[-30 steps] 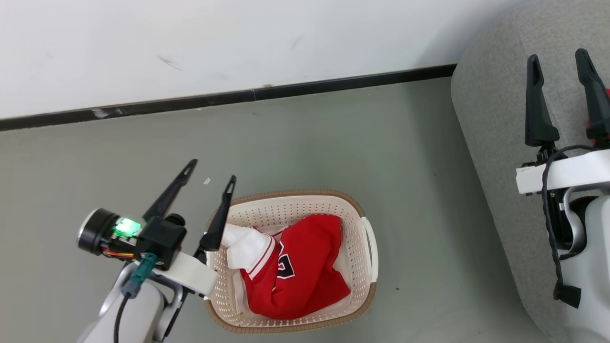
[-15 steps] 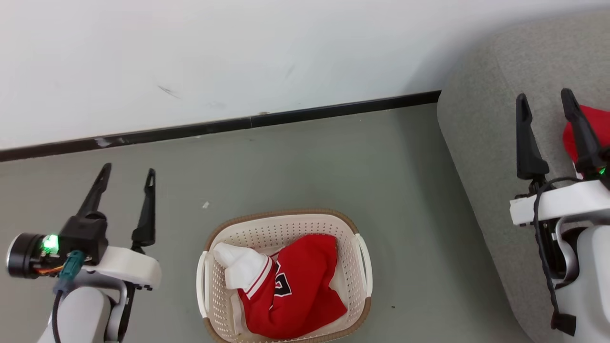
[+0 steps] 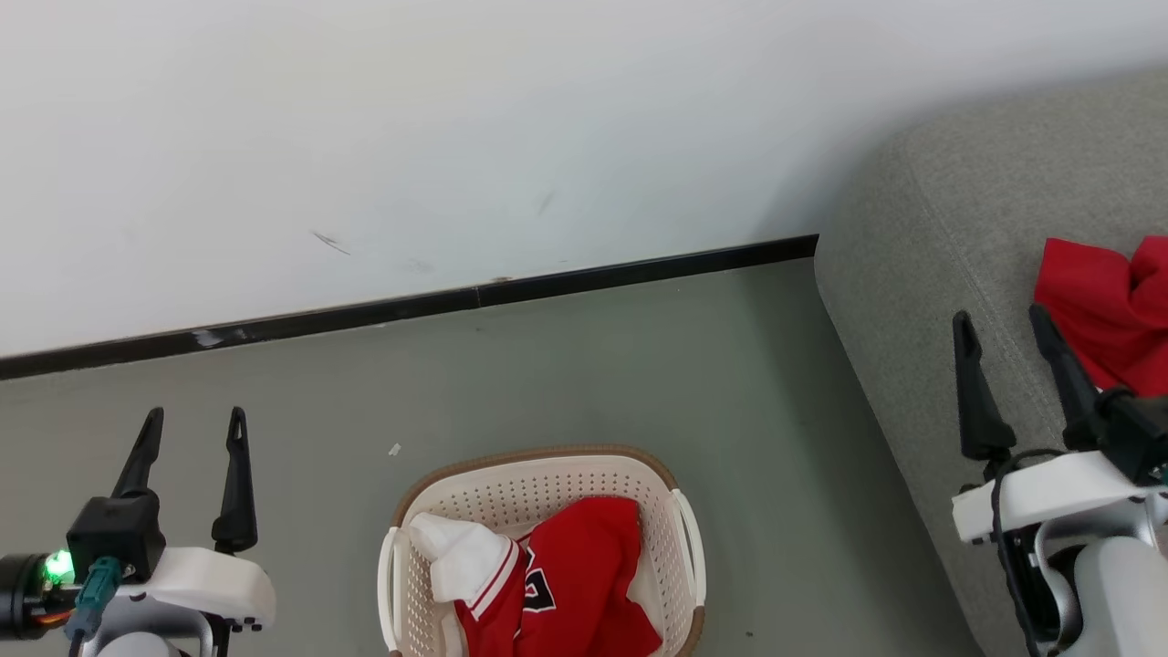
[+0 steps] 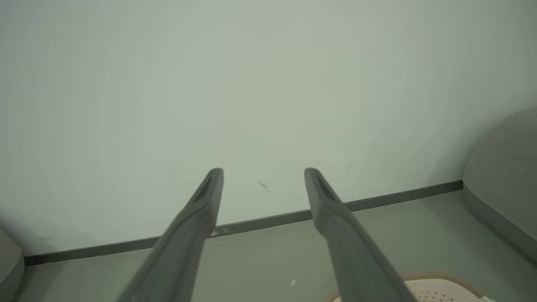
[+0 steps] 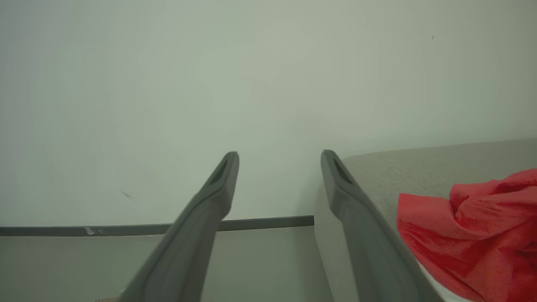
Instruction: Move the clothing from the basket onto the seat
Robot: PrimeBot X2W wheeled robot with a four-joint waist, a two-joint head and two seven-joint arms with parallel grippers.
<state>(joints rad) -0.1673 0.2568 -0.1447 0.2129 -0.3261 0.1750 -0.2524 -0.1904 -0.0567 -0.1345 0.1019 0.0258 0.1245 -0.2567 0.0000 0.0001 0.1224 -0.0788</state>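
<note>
The cream basket [image 3: 538,453] stands on the floor at the bottom centre, with red and white clothing [image 3: 584,575] bunched inside it. Another red piece of clothing [image 3: 1104,310] lies on the grey seat [image 3: 912,274] at the right. My left gripper [image 3: 196,420] is open and empty over the floor, well left of the basket. My right gripper [image 3: 999,319] is open and empty at the seat's front edge, just short of the red piece. In the right wrist view the open gripper [image 5: 281,154] has that clothing [image 5: 474,235] to its right. The left wrist view has the gripper [image 4: 264,172] open, facing the wall.
A white wall [image 3: 456,137] with a black baseboard [image 3: 411,308] runs behind the grey-green floor [image 3: 566,365]. A small white scrap [image 3: 394,449] lies on the floor beyond the basket. The basket's rim [image 4: 436,287] shows at the bottom right of the left wrist view.
The head camera has tilted up and shifted. My left gripper has drawn away from the basket's left rim to the left. My right gripper has pulled back from the red piece on the seat.
</note>
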